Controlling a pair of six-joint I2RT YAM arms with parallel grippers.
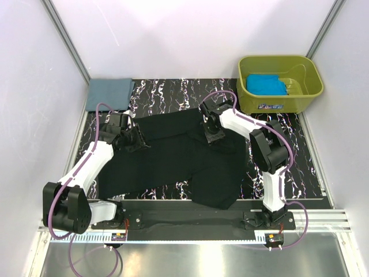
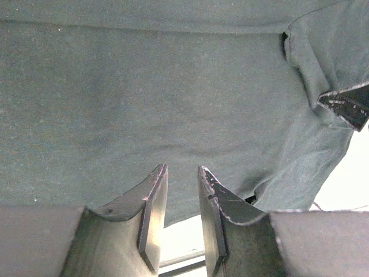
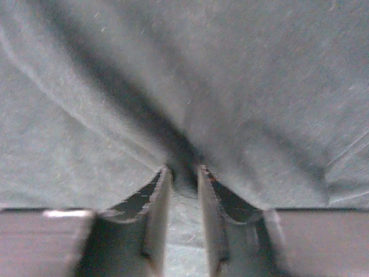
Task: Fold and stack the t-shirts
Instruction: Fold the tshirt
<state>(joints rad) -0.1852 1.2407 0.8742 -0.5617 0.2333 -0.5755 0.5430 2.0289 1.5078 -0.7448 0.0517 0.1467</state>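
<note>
From above, there were three shirts and two arms. The black shirt [image 1: 167, 167] lay spread over the middle of the table [image 1: 305, 167], its near hem reaching almost to the front edge. The grey-blue shirt [image 1: 108, 95] sat folded at the far left corner, and the turquoise shirt [image 1: 265, 85] lay inside the single green tub [image 1: 281, 104] at the far right. Bare tabletop showed right of the black shirt and along the far strip. The left gripper [image 1: 134, 139] was at the shirt's left edge and the right gripper [image 1: 212, 135] on its upper middle.

In the left wrist view, the left gripper [image 2: 183, 168] stood partly open above the black shirt [image 2: 144, 86], whose edge showed in the gap.

In the right wrist view, the right gripper [image 3: 183, 168] pinched a bunched crease of the black shirt [image 3: 259, 86].
</note>
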